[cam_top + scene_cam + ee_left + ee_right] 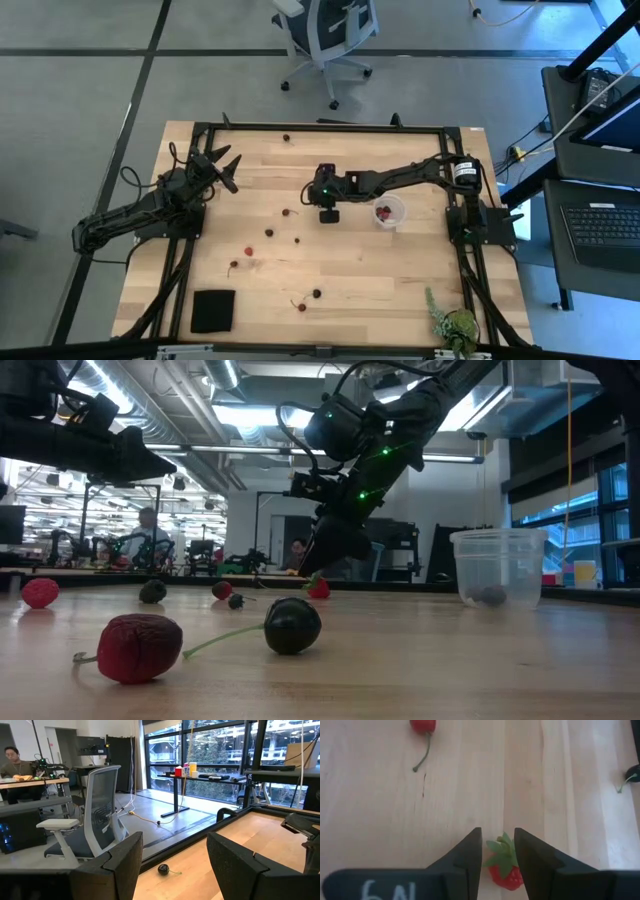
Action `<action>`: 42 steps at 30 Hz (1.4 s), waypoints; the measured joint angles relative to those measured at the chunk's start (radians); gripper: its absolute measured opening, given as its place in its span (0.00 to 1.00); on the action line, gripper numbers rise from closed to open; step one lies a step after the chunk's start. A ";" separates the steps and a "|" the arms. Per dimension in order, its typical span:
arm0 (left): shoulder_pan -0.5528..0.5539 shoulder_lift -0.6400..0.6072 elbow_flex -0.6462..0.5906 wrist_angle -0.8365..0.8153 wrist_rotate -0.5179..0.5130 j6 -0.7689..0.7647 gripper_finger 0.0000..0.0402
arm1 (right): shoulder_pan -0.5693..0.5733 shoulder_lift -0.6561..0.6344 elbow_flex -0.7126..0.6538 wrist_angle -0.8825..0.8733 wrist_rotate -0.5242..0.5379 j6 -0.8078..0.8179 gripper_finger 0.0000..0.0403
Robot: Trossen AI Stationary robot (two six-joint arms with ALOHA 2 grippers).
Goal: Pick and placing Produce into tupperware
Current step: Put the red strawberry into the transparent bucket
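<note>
Grasp step: mid-table, the right pincer (497,860) straddles a small red fruit (504,870), jaws narrow but not visibly gripping; next comes closing, then lifting toward the tupperware (391,212). Left pincer (224,165) waits open near the table's left edge.

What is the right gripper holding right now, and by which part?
The right gripper has its fingers either side of a small strawberry at its leafy top; a firm hold cannot be told. The left gripper is empty.

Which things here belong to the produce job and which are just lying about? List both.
Job: tupperware; loose cherries on the table; strawberry at the right gripper.
Lying about: black pad; potted plant; office chair. The left gripper waits, open, at the table's left.
</note>
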 joint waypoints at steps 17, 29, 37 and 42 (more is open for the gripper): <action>0.000 0.000 0.000 0.000 -0.001 0.001 0.53 | -0.007 0.069 0.000 0.046 0.086 -0.049 0.29; 0.000 0.000 0.000 0.000 -0.007 0.002 0.53 | -0.007 0.069 0.000 0.042 0.089 -0.047 0.29; 0.000 0.000 0.000 0.000 -0.008 0.002 0.53 | -0.006 0.069 0.000 0.040 0.150 -0.046 0.29; 0.000 0.000 0.000 0.000 -0.008 0.002 0.53 | -0.007 0.068 0.000 0.035 0.189 -0.046 0.26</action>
